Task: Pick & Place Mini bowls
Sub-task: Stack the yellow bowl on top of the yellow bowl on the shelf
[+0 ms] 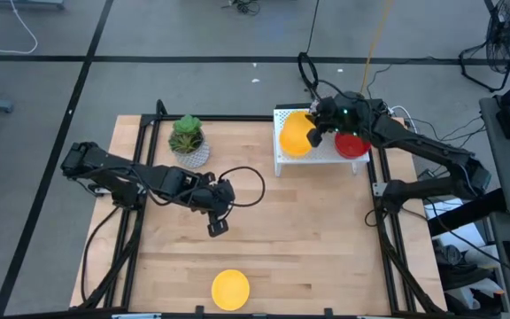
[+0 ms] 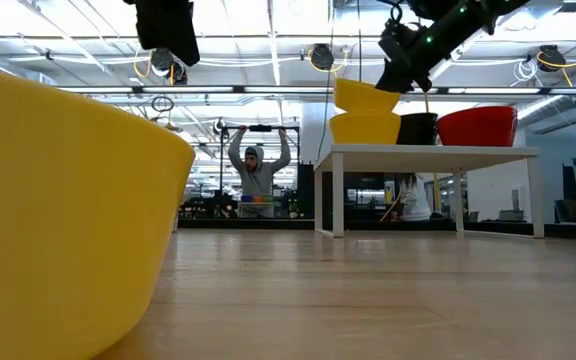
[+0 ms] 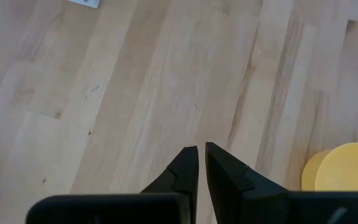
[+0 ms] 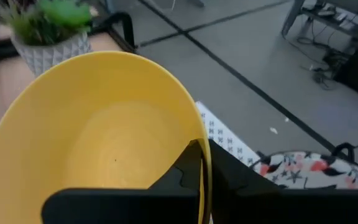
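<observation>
My right gripper (image 1: pixel 319 135) (image 4: pixel 204 146) is over the white raised stand (image 1: pixel 319 159) (image 2: pixel 428 152) at the table's far right, shut on a plain yellow mini bowl (image 1: pixel 295 133) (image 2: pixel 366 97) (image 4: pixel 98 137). A second yellow bowl (image 2: pixel 365 128) sits on the stand just below it. A red bowl (image 1: pixel 353 145) (image 2: pixel 478 125) also stands there, and a white speckled bowl (image 4: pixel 306 169) lies beside it. A third yellow bowl (image 1: pixel 230 289) (image 2: pixel 58 210) (image 3: pixel 344 167) rests on the table near its near edge. My left gripper (image 1: pixel 218 226) (image 3: pixel 201 150) hovers shut above the table's middle, holding nothing. My right gripper holds the yellow bowl by its rim (image 4: pixel 196 121) on the side toward the table's right, with one finger (image 4: pixel 188 165) inside the bowl and the other (image 4: pixel 229 165) outside. The fingers slant down from above and from the right. The bowl is lifted clear, tilted, just above the bowl under it.
A white pot with a green plant (image 1: pixel 189 142) (image 4: pixel 48 31) stands at the table's far edge, left of the stand. Bare wooden table (image 1: pixel 308 239) lies between the arms and the near yellow bowl. A person (image 2: pixel 256 175) stands in the room beyond the table.
</observation>
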Tool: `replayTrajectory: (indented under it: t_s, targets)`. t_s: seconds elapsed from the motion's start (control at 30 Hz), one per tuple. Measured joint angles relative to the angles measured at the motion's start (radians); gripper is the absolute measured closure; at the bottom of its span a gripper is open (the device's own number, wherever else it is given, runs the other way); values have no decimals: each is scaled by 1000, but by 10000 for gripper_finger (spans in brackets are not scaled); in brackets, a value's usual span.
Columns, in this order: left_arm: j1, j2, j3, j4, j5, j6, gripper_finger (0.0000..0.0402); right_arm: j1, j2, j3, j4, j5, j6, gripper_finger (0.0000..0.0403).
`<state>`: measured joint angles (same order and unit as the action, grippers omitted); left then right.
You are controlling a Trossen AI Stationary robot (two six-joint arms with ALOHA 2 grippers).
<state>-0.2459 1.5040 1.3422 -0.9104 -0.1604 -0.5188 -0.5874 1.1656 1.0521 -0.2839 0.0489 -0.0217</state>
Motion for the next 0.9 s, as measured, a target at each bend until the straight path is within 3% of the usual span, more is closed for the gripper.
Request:
replayTrajectory:
  t_s: [0.6, 0.9]
  targets:
    - [32, 0, 0, 0, 0, 27, 369, 0, 27, 6, -52, -1, -25, 398]
    - [32, 0, 0, 0, 1, 22, 369, 0, 27, -11, -48, -2, -26, 358]
